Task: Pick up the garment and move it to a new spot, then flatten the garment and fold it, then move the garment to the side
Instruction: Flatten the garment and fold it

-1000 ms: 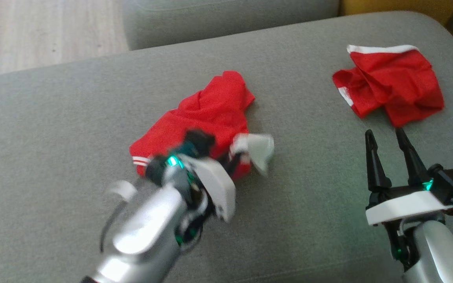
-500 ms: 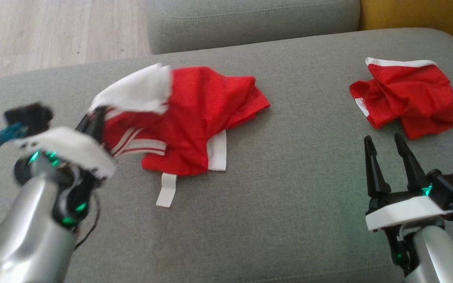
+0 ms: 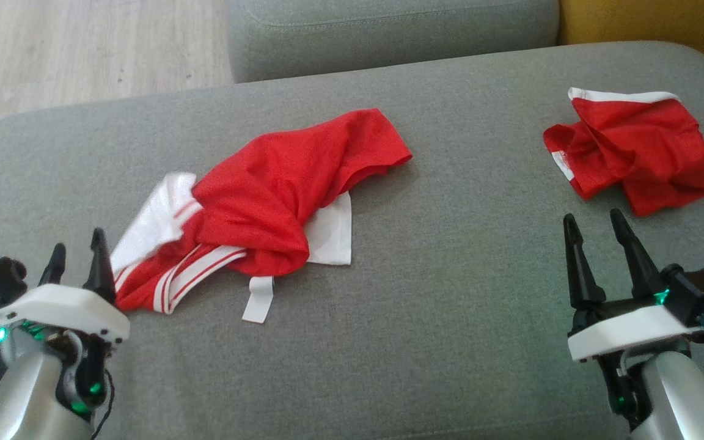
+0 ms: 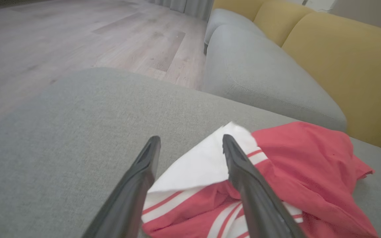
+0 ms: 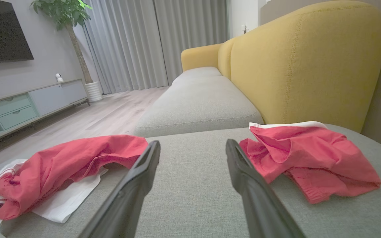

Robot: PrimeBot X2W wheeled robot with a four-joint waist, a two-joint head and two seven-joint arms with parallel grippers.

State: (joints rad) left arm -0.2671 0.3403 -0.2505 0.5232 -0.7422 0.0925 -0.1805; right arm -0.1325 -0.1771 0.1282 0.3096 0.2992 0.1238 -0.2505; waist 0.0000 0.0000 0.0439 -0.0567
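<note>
your left gripper (image 3: pixel 78 241), lower left, stands parted and empty beside the crumpled red-and-white garment (image 3: pixel 278 195), centre-left on the grey cushion (image 3: pixel 450 305); right gripper (image 3: pixel 592 215), lower right, likewise parted. flattening seems next: grip two edges, pull outward.

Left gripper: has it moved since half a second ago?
Yes. The left gripper has pulled back, down-left across the grey cushion, and stands open by the red and white garment.

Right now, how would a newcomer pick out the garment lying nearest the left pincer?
Start at the wide grey cushion in front of the robot. On its left half, just beyond the open left pincer, lies a crumpled red garment. Unlike the mostly red bundle at right, it shows large white panels and striped trim.
</note>
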